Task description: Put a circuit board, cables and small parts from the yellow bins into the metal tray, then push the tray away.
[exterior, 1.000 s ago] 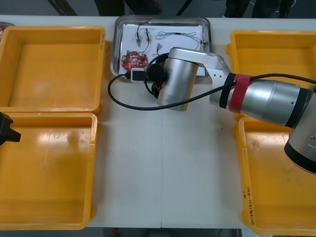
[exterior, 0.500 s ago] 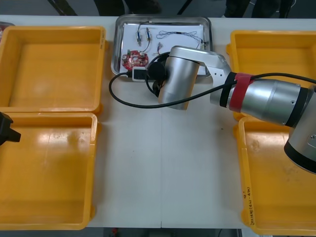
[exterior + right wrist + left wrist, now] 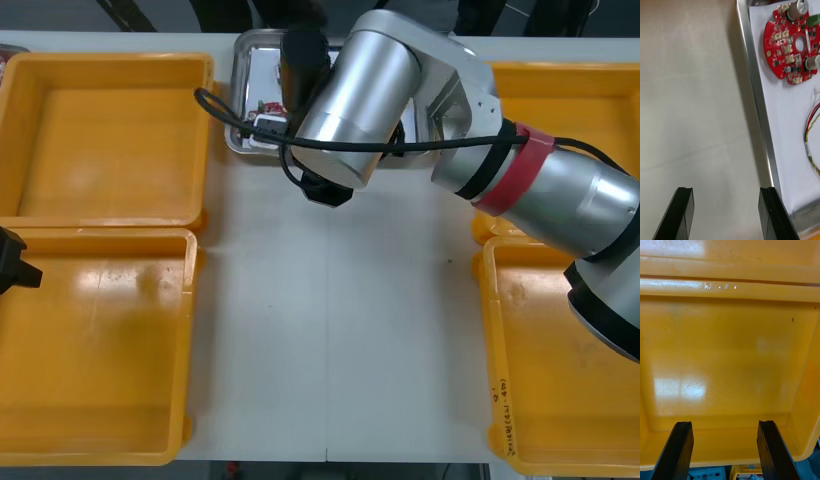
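In your front view the right arm covers most of the metal tray point(image 3: 240, 100) at top centre. The right wrist view gives you its white inside, with one red circuit board point(image 3: 790, 45) and one red and yellow cable point(image 3: 808, 138). You have four yellow bins point(image 3: 100, 140), two per side. The right gripper point(image 3: 726, 191) is spread wide and empty beside the tray's rim, and the board lies ahead, past the finger nearest that rim. The left gripper point(image 3: 724, 425), fingers apart and empty, hangs over a bin.
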Motion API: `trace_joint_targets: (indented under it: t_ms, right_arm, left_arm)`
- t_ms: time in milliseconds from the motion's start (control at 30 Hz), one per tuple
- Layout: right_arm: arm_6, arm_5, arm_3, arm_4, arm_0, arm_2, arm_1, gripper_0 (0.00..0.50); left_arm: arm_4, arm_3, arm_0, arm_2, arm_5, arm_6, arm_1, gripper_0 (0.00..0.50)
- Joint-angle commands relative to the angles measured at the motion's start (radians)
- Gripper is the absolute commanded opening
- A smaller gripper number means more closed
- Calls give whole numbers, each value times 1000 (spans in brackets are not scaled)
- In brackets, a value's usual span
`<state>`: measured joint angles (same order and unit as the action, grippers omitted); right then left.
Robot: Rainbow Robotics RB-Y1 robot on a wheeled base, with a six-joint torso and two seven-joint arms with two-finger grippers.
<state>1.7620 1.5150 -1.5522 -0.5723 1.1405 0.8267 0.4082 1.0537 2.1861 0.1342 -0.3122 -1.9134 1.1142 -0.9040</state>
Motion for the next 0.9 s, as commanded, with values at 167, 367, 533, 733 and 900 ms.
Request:
trace_joint_targets:
  t_ms: [167, 367, 533, 733, 900]
  right_arm:
    - [-70, 310, -316, 8, -173, -259, 32, 500]
    - [-188, 405, -539, -20, -327, -403, 86, 500]
    - [-276, 405, -615, -95, -389, -535, 98, 500]
    - [-383, 405, -692, -201, -490, -712, 132, 500]
    - [-450, 405, -750, -268, -579, -827, 182, 500]
  left_arm:
    - [-9, 3, -19, -30, -7, 38, -42, 500]
    - [-9, 3, -19, -30, -7, 38, -42, 500]
    - [-9, 3, -19, -30, -7, 38, -42, 500]
    - [-9, 3, -19, -30, -7, 38, -42, 500]
    - [-9, 3, -19, -30, -7, 38, -42, 500]
